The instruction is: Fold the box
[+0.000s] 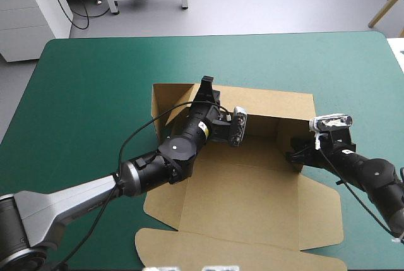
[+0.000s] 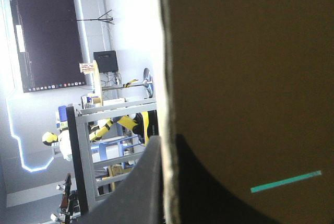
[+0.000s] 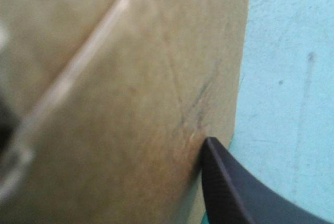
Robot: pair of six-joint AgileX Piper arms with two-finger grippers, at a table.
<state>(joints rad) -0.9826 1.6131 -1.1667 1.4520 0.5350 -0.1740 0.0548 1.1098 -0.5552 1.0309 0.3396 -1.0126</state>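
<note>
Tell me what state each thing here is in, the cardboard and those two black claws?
box: partly folded, far wall raised, near panels lying flat.
left gripper: shut on the box, pinching the top edge of the far wall.
right gripper: against the board at the box's right corner; it is partly open and closing.
teal-green cover: spread smooth under the box.

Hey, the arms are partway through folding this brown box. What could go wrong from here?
1. The left gripper pinches only the top edge of the raised far wall of the box. A hard pull could slip off or crease the board.
2. The right gripper sits right at the edge of the right wall. It might lose that wall, which could then drop flat again.
</note>
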